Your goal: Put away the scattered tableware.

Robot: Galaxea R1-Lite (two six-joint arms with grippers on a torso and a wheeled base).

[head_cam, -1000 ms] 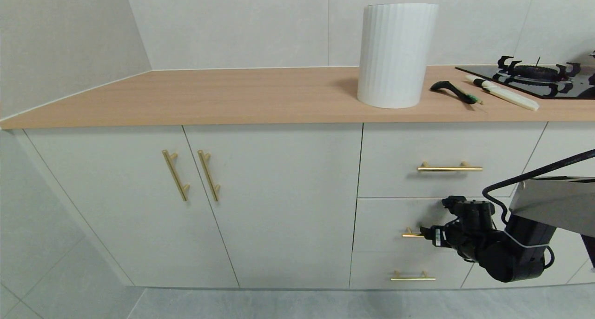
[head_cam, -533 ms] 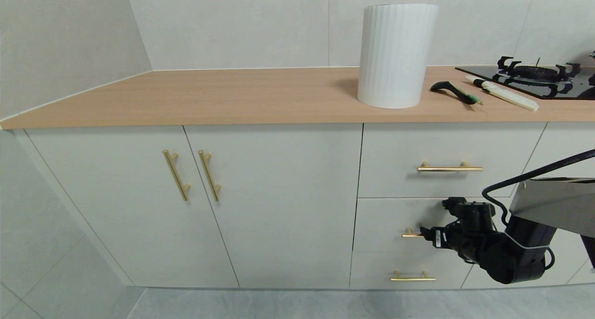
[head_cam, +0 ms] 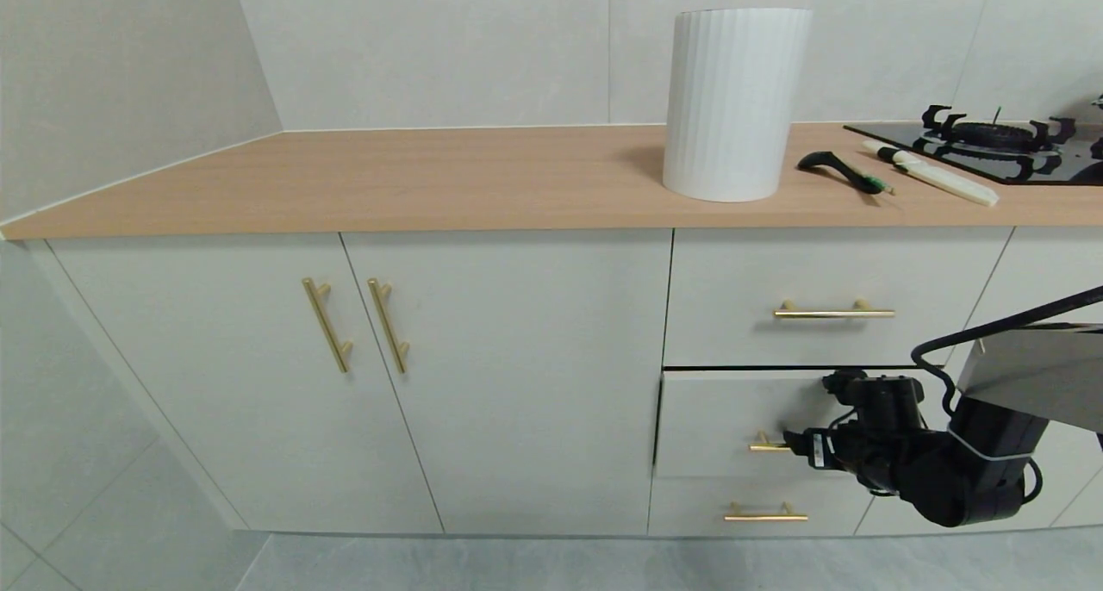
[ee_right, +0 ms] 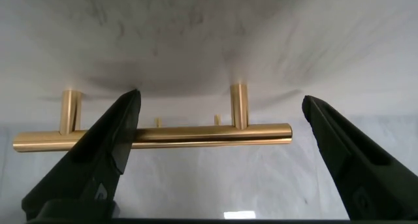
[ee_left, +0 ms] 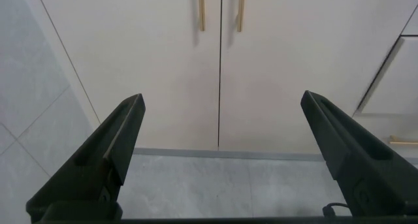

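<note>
On the wooden counter [head_cam: 431,177] a black-handled utensil [head_cam: 840,169] and a cream-coloured knife [head_cam: 931,175] lie beside a tall white ribbed container [head_cam: 732,104]. Below them, my right gripper [head_cam: 788,443] is at the gold handle [head_cam: 765,444] of the middle drawer [head_cam: 715,419], which stands slightly out with a dark gap above it. In the right wrist view the gold handle [ee_right: 196,134] runs across between the widely spread fingers [ee_right: 111,152] of the right gripper [ee_right: 219,119]. My left gripper [ee_left: 222,113] is open and holds nothing, low before the cupboard doors [ee_left: 222,67].
A black gas hob [head_cam: 991,147] sits at the counter's right end. The top drawer [head_cam: 831,294] and bottom drawer [head_cam: 763,509] are shut, as are the two cupboard doors [head_cam: 362,376] with vertical gold handles. Grey floor tiles [head_cam: 431,565] lie below.
The middle drawer has slid out a little, opening a dark gap along its top and left side. The right gripper has moved back with the handle.
</note>
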